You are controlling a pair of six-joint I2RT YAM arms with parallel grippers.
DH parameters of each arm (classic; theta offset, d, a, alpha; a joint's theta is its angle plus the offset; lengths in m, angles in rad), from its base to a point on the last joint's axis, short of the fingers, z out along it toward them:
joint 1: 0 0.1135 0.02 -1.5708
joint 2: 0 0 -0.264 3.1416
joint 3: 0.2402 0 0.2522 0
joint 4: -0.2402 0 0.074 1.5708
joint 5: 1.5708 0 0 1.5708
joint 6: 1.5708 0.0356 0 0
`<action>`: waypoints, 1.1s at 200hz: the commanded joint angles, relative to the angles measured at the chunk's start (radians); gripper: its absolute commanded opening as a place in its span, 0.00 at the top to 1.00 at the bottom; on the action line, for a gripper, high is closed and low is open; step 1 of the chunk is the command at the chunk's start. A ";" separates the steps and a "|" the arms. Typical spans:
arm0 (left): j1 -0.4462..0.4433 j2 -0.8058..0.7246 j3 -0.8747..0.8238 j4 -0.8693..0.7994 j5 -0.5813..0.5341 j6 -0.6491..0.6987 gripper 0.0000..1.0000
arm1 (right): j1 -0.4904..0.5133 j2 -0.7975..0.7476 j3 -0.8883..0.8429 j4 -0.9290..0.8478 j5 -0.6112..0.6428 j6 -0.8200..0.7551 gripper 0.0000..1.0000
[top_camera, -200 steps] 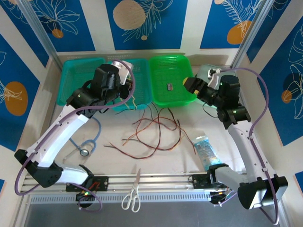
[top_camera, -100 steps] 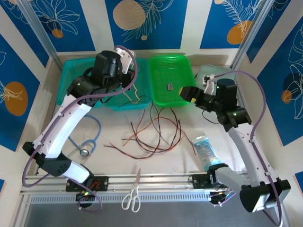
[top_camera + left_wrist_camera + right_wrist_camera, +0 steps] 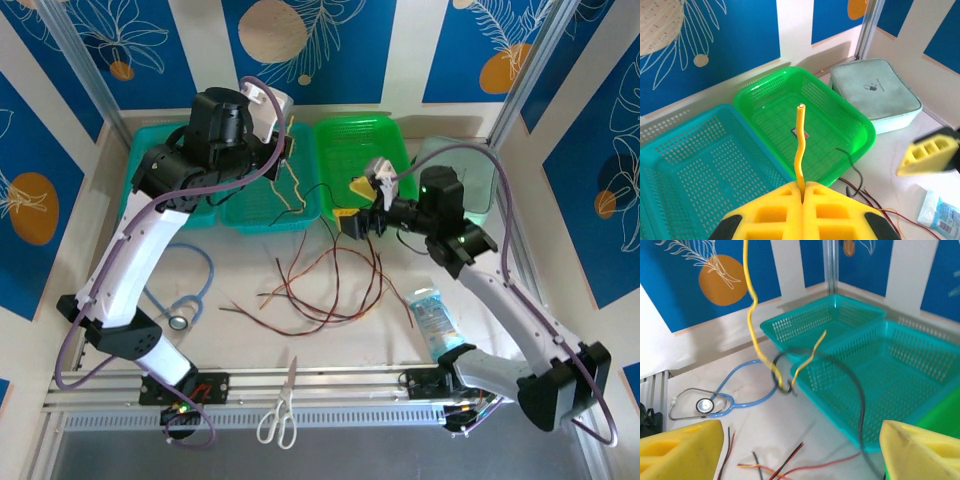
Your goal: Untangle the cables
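The left arm (image 3: 135, 260) reaches high and forward, its gripper (image 3: 801, 187) pressed tight on a yellow cable (image 3: 799, 145). The right arm (image 3: 505, 300) bends leftward toward the middle, its gripper (image 3: 354, 205) spread wide apart.

1. Teal baskets (image 3: 250, 210) and green basket (image 3: 355, 160) block the table's (image 3: 240, 265) far side.
2. Loose cables (image 3: 325, 290) sprawl mid-table; a yellow cable (image 3: 800, 117) dangles at the teal rim.
3. Open strips flank them, bounded by stethoscope (image 3: 180, 322) and blue packet (image 3: 435, 315).
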 commanded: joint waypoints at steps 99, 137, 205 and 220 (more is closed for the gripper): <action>0.010 0.015 0.028 -0.073 0.135 0.021 1.00 | 0.060 0.272 0.292 -0.369 -0.018 -0.650 0.23; 0.010 0.012 0.019 -0.081 0.145 0.024 1.00 | 0.074 0.310 0.301 -0.367 -0.007 -0.656 0.47; 0.037 -0.025 -0.044 -0.079 0.124 0.009 1.00 | 0.041 0.171 0.261 -0.256 0.120 -0.553 1.00; 0.043 -0.050 -0.097 -0.052 0.123 0.002 1.00 | 0.001 0.113 0.265 -0.206 0.122 -0.432 1.00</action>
